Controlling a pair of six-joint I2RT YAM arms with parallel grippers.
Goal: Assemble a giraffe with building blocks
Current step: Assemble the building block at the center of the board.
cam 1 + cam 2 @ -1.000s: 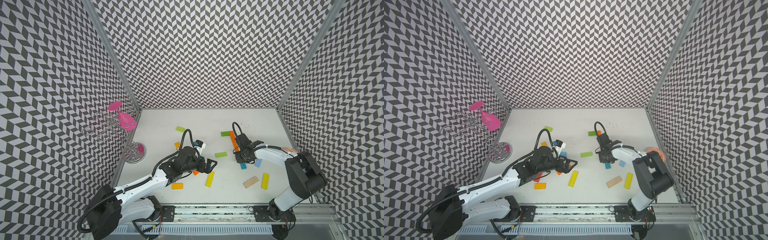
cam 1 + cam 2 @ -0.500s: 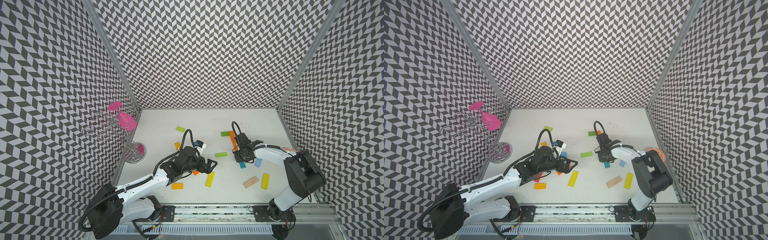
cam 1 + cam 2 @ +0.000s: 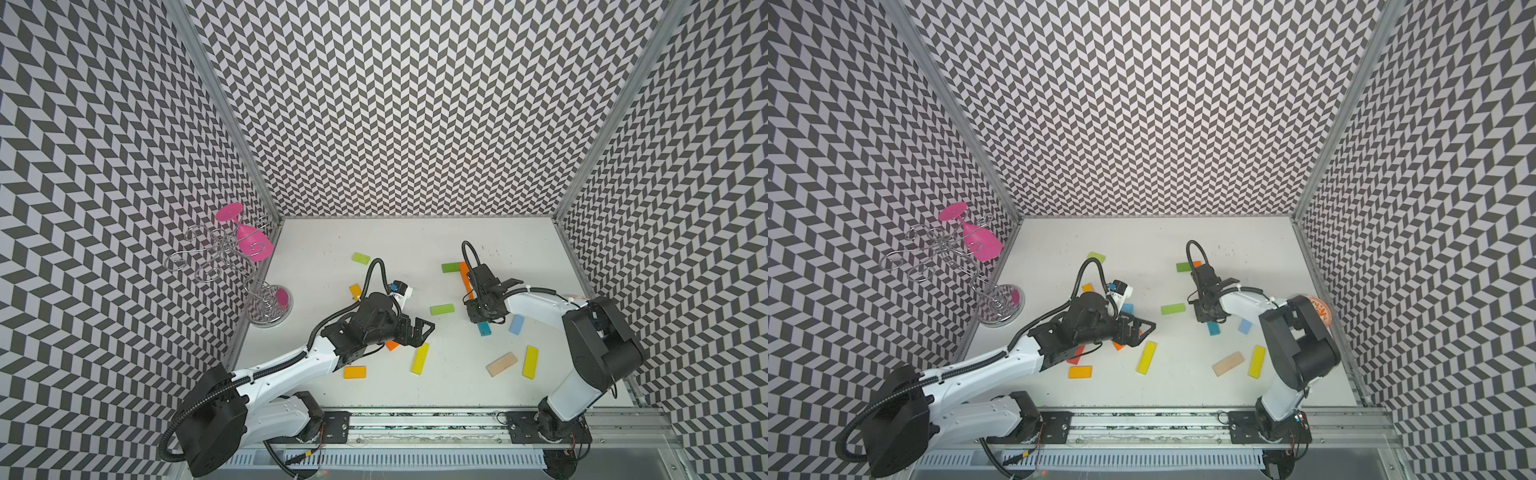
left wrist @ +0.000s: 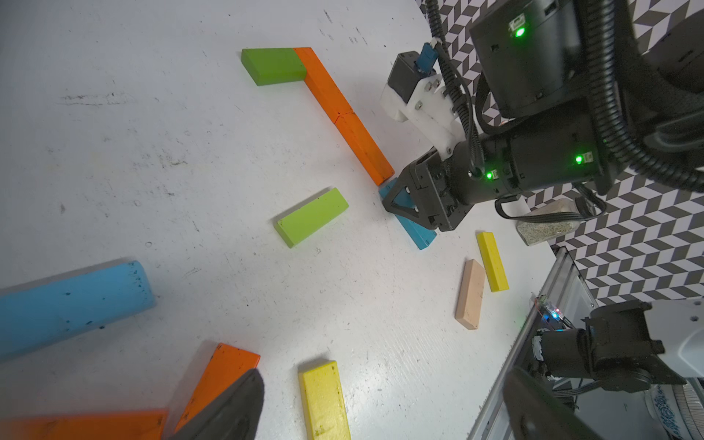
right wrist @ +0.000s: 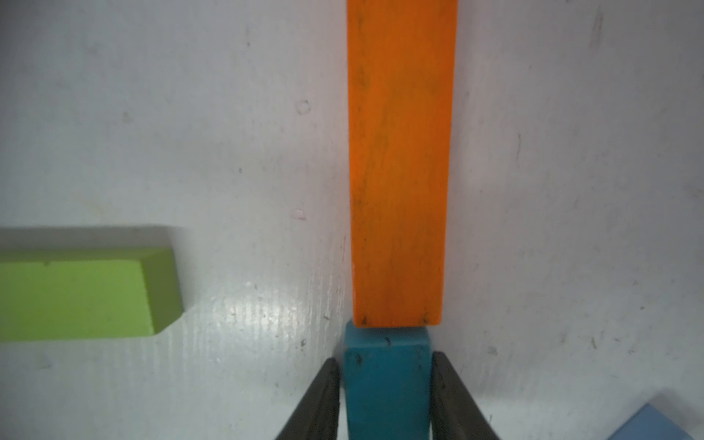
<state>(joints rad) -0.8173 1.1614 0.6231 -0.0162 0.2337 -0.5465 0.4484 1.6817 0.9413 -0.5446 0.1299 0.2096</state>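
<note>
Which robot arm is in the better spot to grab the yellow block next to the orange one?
Left, I think. The left tool is wide open and empty, right beside that yellow block. The right tool sits around the teal block, farther away.

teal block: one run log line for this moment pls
right gripper: astride teal block | teal block: end touching orange block | left gripper: open, empty

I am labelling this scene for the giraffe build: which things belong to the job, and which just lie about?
Job:
- teal block
- orange blocks
- green blocks
- yellow blocks
- tan block
- light blue block

Lying about:
- wire rack
- pink glass
- jar
</note>
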